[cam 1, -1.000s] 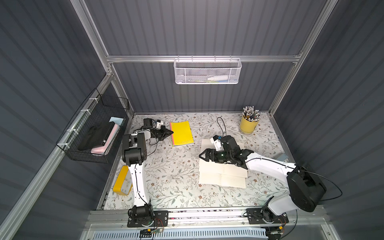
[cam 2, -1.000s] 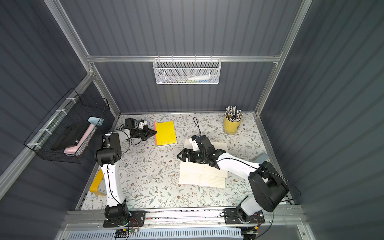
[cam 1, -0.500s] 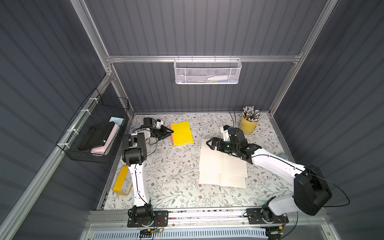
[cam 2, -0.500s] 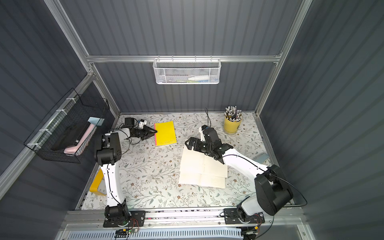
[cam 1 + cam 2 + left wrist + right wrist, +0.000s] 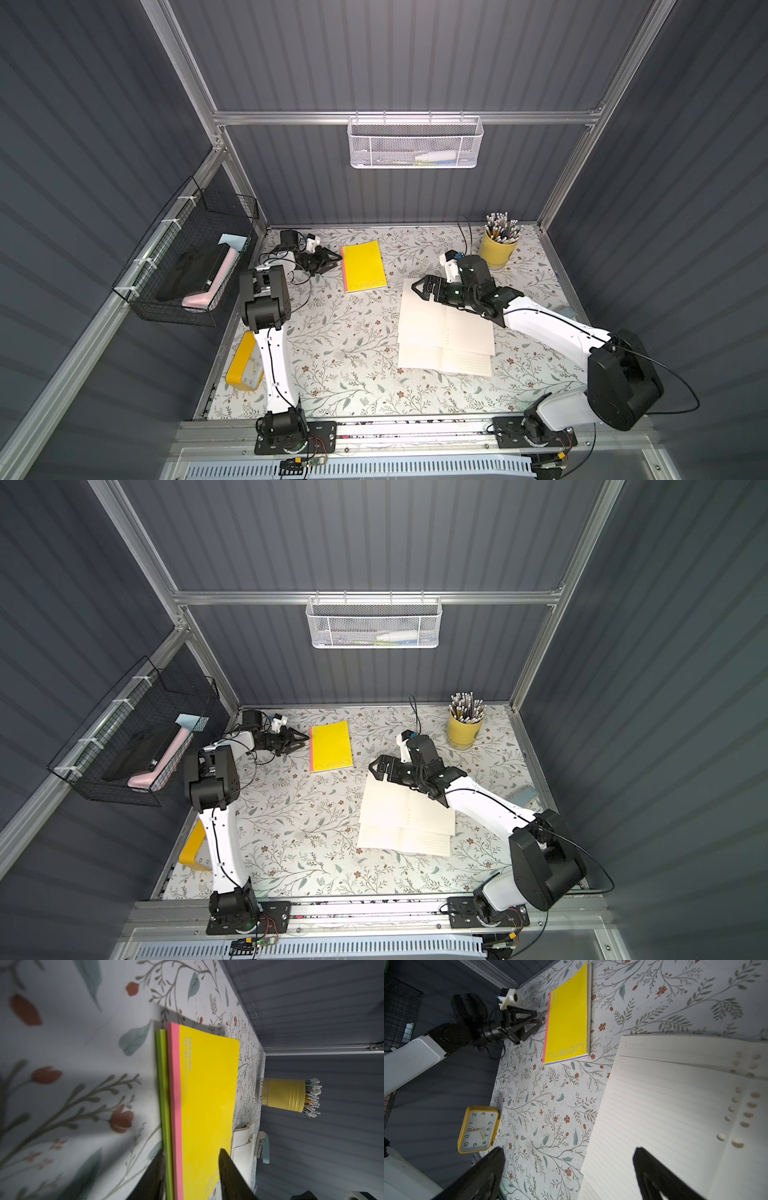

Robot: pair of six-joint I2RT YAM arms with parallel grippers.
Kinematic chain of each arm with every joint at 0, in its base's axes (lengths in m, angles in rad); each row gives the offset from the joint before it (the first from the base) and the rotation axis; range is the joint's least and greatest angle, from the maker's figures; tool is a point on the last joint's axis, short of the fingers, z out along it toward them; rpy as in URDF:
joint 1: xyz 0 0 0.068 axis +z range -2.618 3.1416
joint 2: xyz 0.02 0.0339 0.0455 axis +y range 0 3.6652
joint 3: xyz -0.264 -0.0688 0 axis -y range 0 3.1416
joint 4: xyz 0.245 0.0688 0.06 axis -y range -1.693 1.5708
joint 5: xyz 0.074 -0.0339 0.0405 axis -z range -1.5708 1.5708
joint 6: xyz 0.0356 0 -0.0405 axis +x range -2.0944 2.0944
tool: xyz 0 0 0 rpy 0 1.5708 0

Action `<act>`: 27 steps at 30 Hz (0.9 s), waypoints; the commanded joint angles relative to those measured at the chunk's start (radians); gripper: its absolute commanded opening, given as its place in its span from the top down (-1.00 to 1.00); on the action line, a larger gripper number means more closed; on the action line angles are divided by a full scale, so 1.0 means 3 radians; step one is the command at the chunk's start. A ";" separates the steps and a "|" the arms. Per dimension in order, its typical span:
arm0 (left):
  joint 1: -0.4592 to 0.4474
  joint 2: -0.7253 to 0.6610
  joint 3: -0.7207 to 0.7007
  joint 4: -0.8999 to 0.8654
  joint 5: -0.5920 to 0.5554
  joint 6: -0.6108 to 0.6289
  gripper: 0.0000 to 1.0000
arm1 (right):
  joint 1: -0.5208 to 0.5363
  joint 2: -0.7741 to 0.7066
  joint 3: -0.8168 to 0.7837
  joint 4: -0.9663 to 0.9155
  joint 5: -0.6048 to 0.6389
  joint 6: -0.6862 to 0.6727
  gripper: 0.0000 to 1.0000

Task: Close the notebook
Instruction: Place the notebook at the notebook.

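Lying open on the table [image 5: 340, 332] by the right arm, the lined loose-leaf notebook [image 5: 446, 332] looks light and floppy; I'd pinch an outer page edge. Right claw [image 5: 417, 290] hovers released over its far corner; left claw [image 5: 334, 262] gapes beside the yellow notebook [image 5: 363, 266].

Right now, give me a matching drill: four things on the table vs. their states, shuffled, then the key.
Things:
1. yellow notebook
2. white notebook
3. cup
4. clock

States:
a. stands upright
b. lies open
c. dial showing
d. lies shut

Pairs: 1-d, 2-b, 3-a, 4-c
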 commanded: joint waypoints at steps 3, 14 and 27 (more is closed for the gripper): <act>0.0068 -0.0167 -0.0081 -0.0119 0.0095 0.0112 0.17 | -0.0004 -0.0009 -0.0017 -0.0015 -0.0059 0.0017 -0.97; -0.0164 -0.0704 -0.0710 0.0299 0.0343 -0.0157 0.19 | -0.0007 0.0068 -0.0092 0.0185 -0.0228 0.0053 -0.97; -0.0825 -0.1072 -0.1116 0.0586 0.0305 -0.0346 0.17 | 0.0001 -0.0013 -0.0417 0.0350 -0.0406 0.0034 -0.97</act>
